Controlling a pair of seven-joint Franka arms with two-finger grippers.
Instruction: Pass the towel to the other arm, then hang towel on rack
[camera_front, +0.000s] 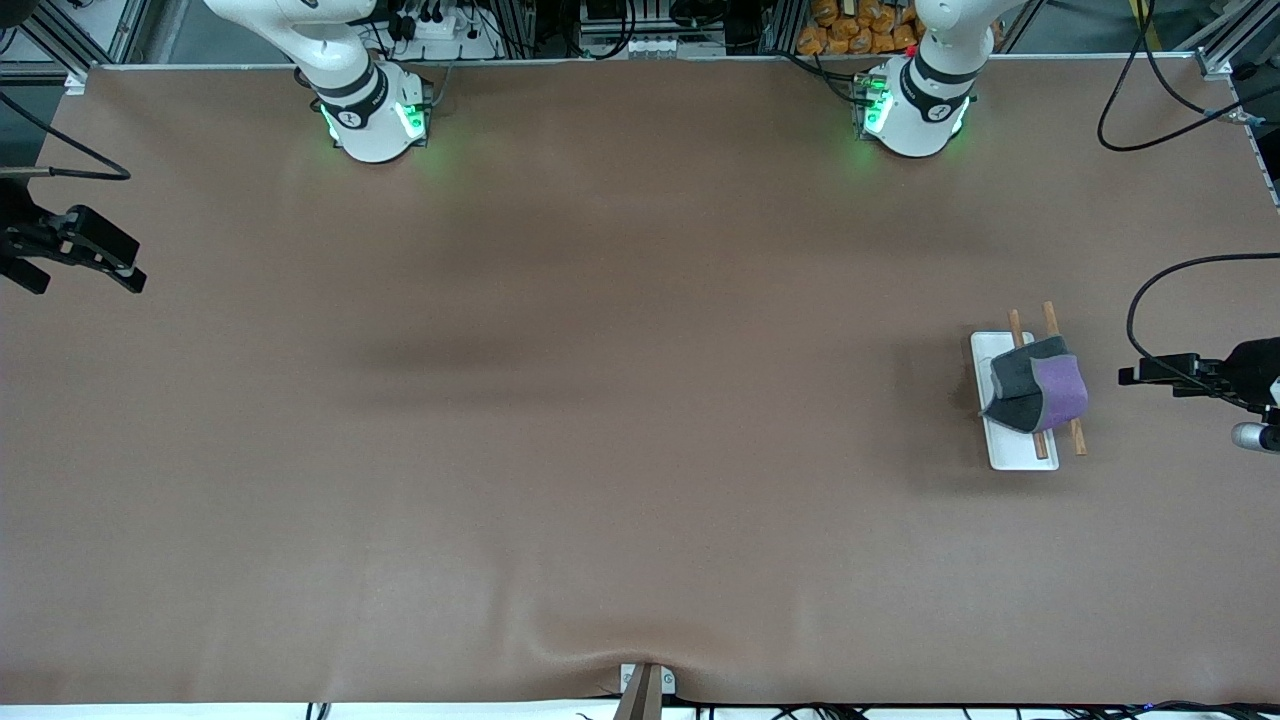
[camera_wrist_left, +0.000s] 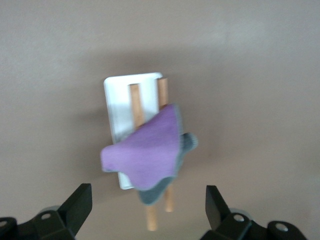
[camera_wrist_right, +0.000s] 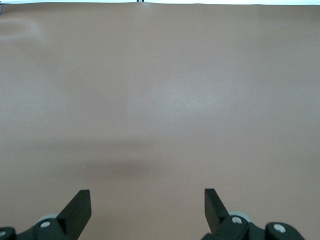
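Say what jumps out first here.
The purple and grey towel draped over the two wooden rods of the rack, toward the left arm's end of the table. The left hand is open above it, holding nothing; the right hand waits open over bare table.

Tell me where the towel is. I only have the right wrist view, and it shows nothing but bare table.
Observer: The towel is draped over both rods of the rack, toward the left arm's end of the table.
Operator: Is anything gripping it?
Observer: No. The left end effector is open, over the table beside the rack and apart from the towel.
Operator: Which side of the towel faces up?
Observer: A purple side lies on top, with grey showing at its edges.
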